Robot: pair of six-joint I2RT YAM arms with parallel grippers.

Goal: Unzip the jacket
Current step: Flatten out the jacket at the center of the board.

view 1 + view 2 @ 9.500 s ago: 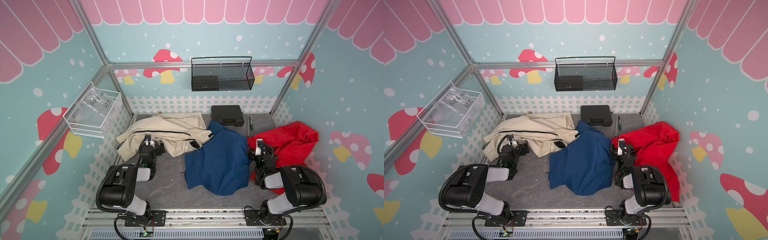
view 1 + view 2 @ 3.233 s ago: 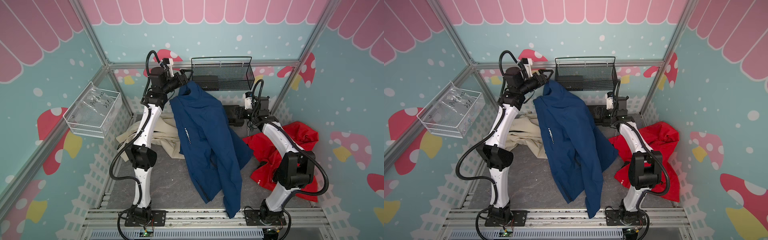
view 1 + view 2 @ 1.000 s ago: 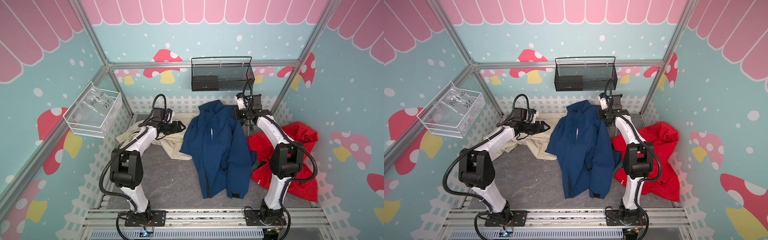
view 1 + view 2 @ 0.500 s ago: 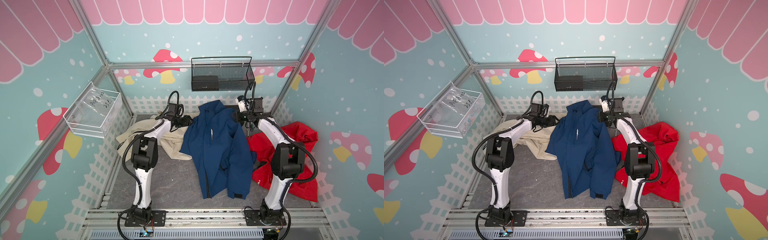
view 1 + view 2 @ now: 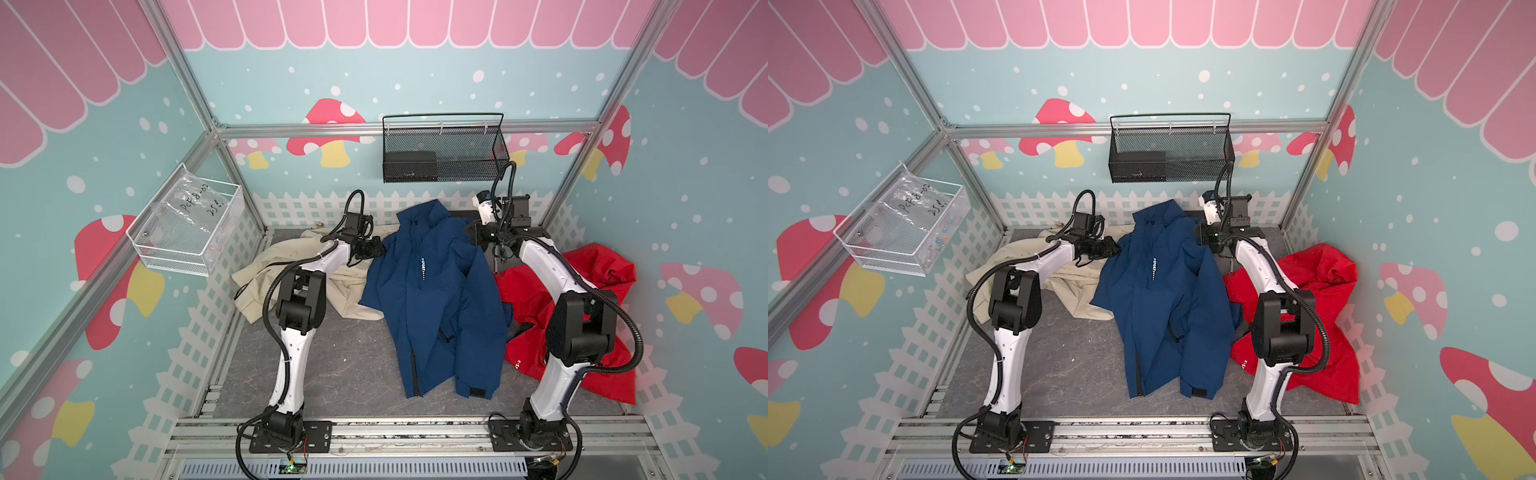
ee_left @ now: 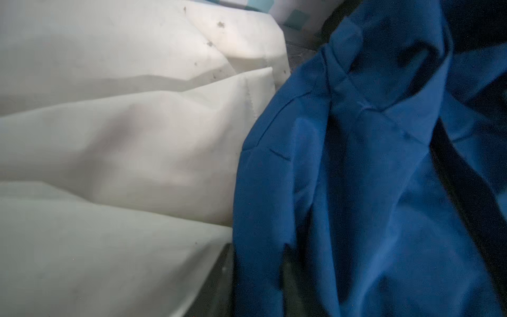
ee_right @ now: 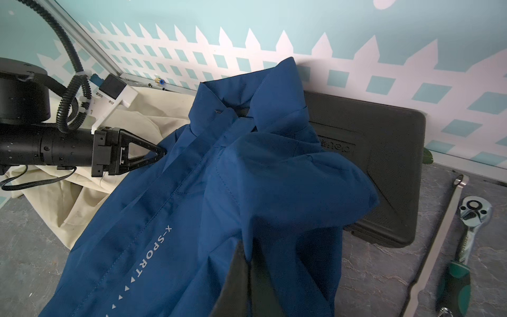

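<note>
At blue jacket (image 5: 432,299) shoulders: left fingers (image 7: 157,153), open second ago, now pinched on it; right fingers (image 7: 233,288) stay clamped on it.

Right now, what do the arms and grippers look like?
Both the left arm and right arm have white link shells, black joint housings and black base plates. A black corrugated cable conduit loops along each. The left gripper and right gripper are black; the fingers are triangular open frames. No markings legible.

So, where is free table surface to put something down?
Bare table in front, bordered by the left arm, the beige jacket and the blue jacket. A narrow strip lies between the blue hem and red jacket. The back is crowded.
</note>
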